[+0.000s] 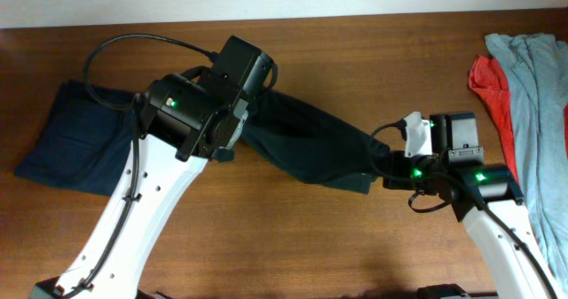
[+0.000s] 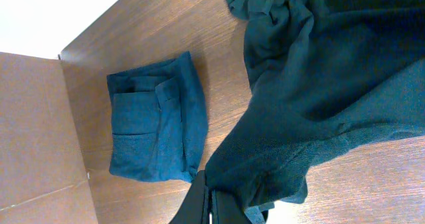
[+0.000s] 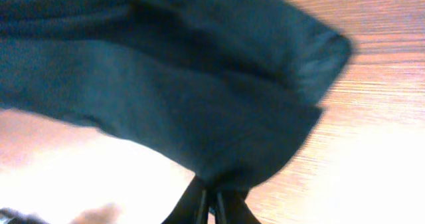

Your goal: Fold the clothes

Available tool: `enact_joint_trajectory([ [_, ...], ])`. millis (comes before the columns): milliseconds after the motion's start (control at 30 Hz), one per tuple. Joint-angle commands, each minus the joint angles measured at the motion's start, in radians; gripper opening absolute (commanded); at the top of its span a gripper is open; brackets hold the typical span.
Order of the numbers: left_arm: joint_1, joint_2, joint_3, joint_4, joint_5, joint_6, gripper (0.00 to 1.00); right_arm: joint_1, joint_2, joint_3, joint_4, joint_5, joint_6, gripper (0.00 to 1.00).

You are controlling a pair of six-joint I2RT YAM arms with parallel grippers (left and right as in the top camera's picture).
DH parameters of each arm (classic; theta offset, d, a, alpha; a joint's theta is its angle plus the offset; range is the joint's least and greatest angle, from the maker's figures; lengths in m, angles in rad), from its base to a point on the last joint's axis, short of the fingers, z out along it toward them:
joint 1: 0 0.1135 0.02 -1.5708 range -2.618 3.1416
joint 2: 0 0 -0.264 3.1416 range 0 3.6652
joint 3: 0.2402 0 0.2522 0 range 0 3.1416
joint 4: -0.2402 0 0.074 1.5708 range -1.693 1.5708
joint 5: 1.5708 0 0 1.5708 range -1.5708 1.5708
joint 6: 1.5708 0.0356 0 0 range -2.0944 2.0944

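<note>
The black T-shirt hangs stretched between my two grippers above the middle of the table. My left gripper is shut on its left end; in the left wrist view the fingers pinch the dark cloth. My right gripper is shut on its right end; in the right wrist view the fingers clamp the shirt's edge. The swoosh logo and the white tag are hidden.
A dark navy folded garment lies at the left of the table, also in the left wrist view. Light grey and red garments lie heaped at the right edge. The wooden table shows bare in front.
</note>
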Motion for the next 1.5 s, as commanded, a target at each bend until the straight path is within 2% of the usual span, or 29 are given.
enact_joint_trajectory([
  [0, 0.004, -0.020, 0.011, -0.002, -0.029, 0.013, 0.00, 0.005, 0.028, 0.015, -0.002, 0.109, 0.043, 0.09],
  [200, 0.004, -0.020, 0.011, 0.000, -0.028, 0.013, 0.00, 0.005, 0.200, 0.015, 0.013, 0.061, 0.043, 0.09],
  [400, 0.004, -0.020, 0.011, 0.014, -0.021, 0.013, 0.00, 0.005, 0.426, 0.015, 0.164, 0.041, 0.042, 0.09],
  [433, 0.004, -0.020, 0.011, 0.014, -0.021, 0.013, 0.01, 0.005, 0.444, 0.015, 0.172, 0.023, 0.039, 0.27],
  [467, 0.004, -0.020, 0.011, 0.014, -0.021, 0.013, 0.00, 0.005, 0.448, 0.015, 0.169, 0.020, 0.038, 0.36],
  [567, 0.004, -0.020, 0.011, 0.014, -0.021, 0.013, 0.00, 0.005, 0.444, 0.015, 0.134, 0.016, 0.012, 0.45],
  [900, 0.004, -0.020, 0.011, 0.014, -0.021, 0.013, 0.00, 0.006, 0.444, 0.015, -0.045, -0.017, -0.046, 0.45],
  [1467, 0.004, -0.019, 0.011, 0.014, -0.021, 0.013, 0.00, 0.007, 0.507, 0.009, -0.008, -0.018, -0.020, 0.49],
])
